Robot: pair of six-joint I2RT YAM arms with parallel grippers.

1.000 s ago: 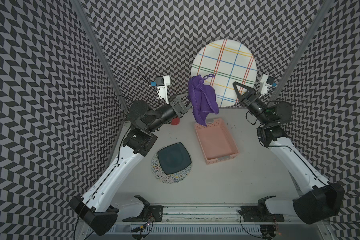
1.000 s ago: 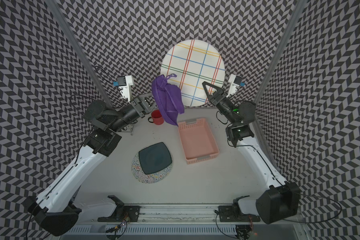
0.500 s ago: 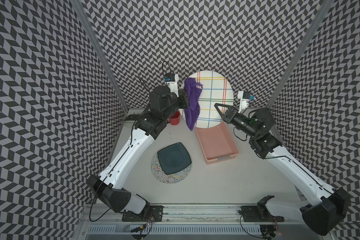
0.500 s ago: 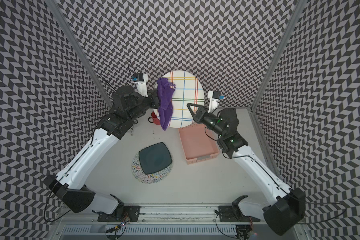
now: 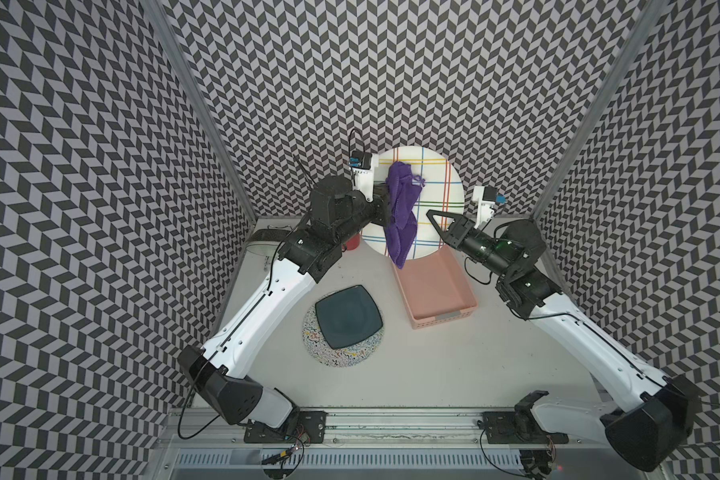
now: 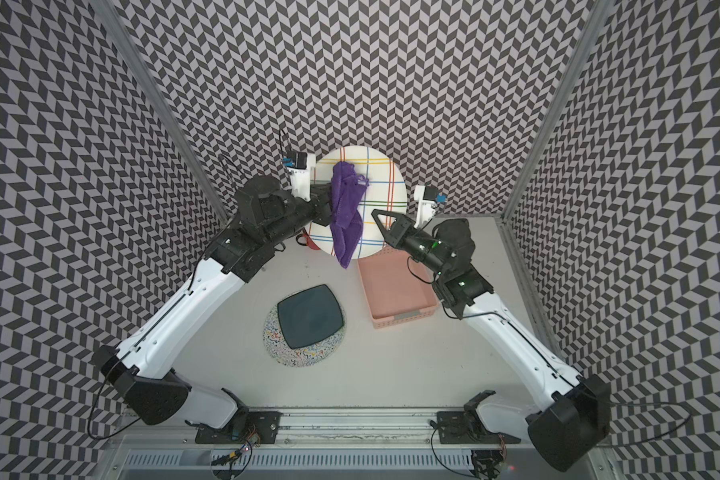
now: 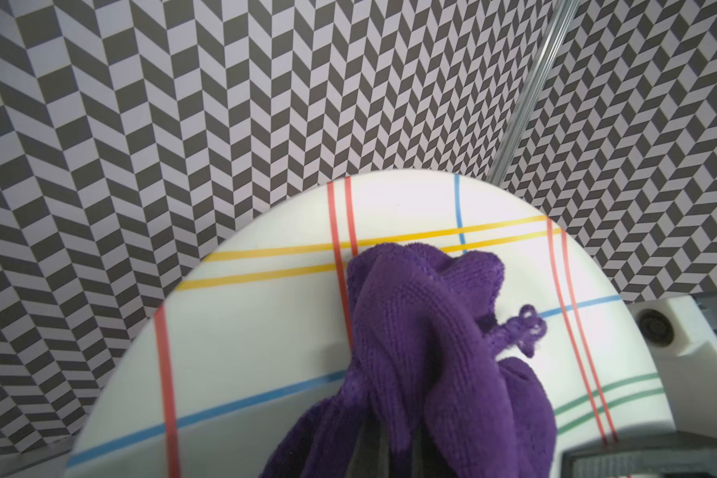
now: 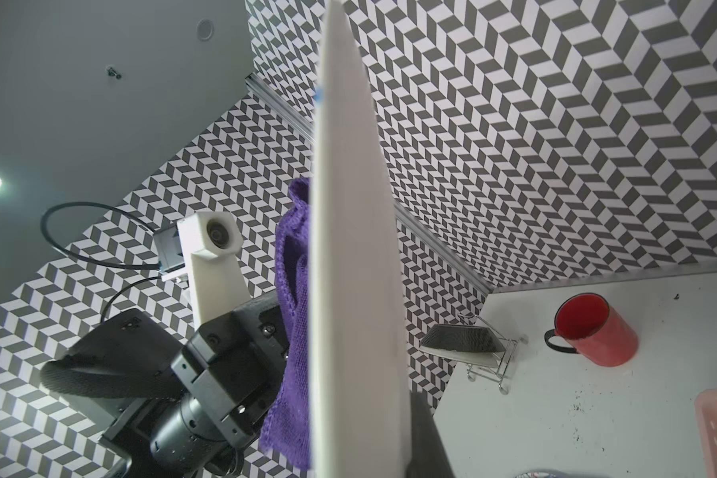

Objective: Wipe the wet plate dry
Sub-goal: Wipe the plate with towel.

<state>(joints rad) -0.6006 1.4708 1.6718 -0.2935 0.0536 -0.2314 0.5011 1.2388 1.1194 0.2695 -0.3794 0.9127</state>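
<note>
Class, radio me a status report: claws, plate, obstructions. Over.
Left claw shut on purple cloth, cloth against plate face. Right claw shut on plate rim, plate upright. Nothing obstructing.

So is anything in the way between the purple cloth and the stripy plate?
No, nothing that I can see. The left gripper holds the cloth right up against the front of the plate, and the right gripper holds the plate up on its edge. The pink basket sits lower down, apart from both.
</note>
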